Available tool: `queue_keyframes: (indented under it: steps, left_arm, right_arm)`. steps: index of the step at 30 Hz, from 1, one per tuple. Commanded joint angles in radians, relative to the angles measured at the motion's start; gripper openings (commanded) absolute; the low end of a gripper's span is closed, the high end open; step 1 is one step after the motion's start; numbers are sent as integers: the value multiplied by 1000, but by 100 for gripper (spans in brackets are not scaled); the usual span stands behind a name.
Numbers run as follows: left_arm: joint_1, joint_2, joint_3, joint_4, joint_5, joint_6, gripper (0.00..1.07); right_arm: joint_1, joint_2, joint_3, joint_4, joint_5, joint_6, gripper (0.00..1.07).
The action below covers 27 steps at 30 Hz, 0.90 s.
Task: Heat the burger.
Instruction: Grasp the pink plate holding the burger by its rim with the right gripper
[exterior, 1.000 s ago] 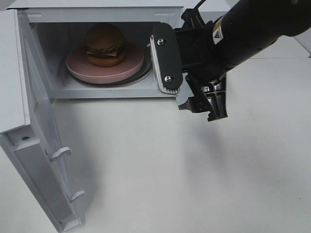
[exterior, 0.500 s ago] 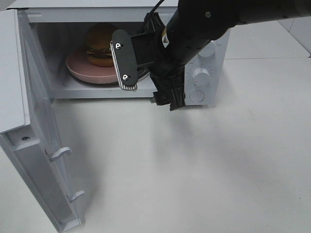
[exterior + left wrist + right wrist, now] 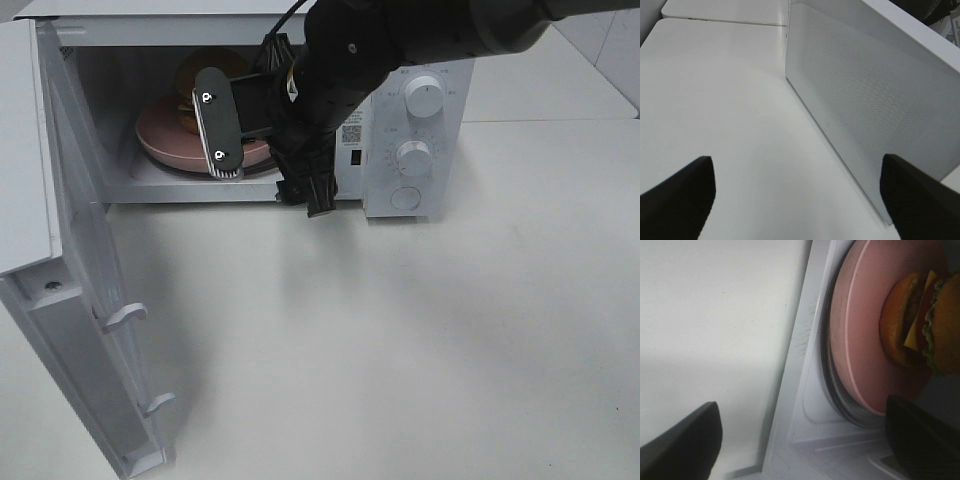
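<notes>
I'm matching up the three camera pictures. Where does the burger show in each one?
Exterior high: the burger sits on the pink plate inside the open microwave, upper left, partly hidden by the right claw.
Left wrist: not in it; mainly the microwave's open door and table show.
Right wrist: the burger shows at the right edge, on the plate.
Shared landmark: the pink plate, in the exterior high and right wrist views.

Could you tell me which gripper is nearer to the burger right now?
Right. The right gripper hangs open at the oven mouth, just before the burger; the left gripper is outside, beside the microwave's door.
</notes>
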Motion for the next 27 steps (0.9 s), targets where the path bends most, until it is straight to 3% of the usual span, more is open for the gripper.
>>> queue_keyframes:
  steps: [1, 27]
  left_arm:
    - [0, -5, 5, -7, 1, 2, 82]
    - [0, -5, 5, -7, 1, 2, 82]
  right_arm:
    - [0, 52, -57, -2, -12, 3, 83]
    - [-15, 304, -326, 8, -19, 56, 79]
